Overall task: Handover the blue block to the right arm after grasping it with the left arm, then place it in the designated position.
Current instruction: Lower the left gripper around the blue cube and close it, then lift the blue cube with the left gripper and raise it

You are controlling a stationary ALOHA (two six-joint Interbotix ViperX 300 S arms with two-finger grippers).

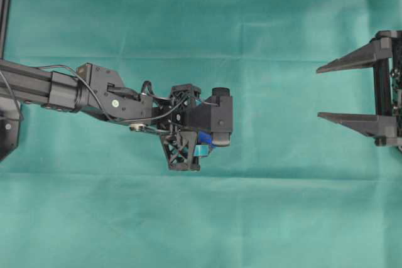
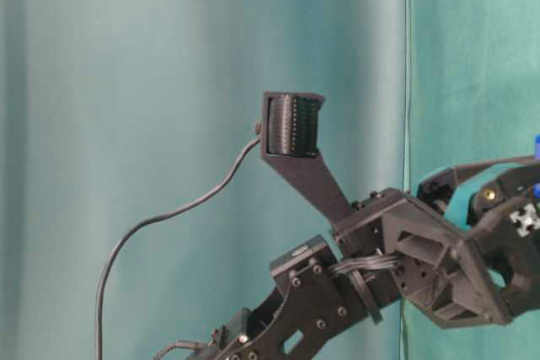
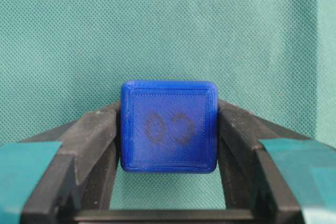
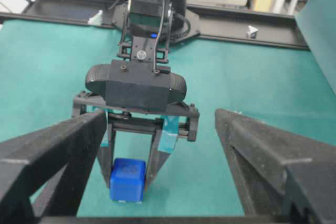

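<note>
From the left of the overhead view the left arm (image 1: 69, 89) reaches out across the green cloth (image 1: 201, 17) toward the middle, its wrist camera riding on top and hiding most of what is below. Under that camera the left gripper (image 3: 168, 129) is clamped on the block (image 3: 169, 126): in the left wrist view the teal-banded fingers (image 3: 89, 145) press flat against the cube's two side faces, with no gap on either side, and the block sits out near the fingertips rather than deep in the jaws. That shallow hold looks deliberate, since it leaves the front, top and far faces free for a second gripper to take. From the right wrist view the block seems to sit on or just above the cloth, directly beneath the left gripper, with small white marks showing at its lower corners; whether it has left the cloth I cannot tell. Further right, well apart from the left gripper and facing it, the right gripper (image 1: 326, 92) waits with its plain black fingers spread wide and nothing between them. It is roughly level with the left gripper's line of reach, which would suit a straight handover once the block is carried toward it. The grasp looks done; the lift and the handover are not yet done.
</note>
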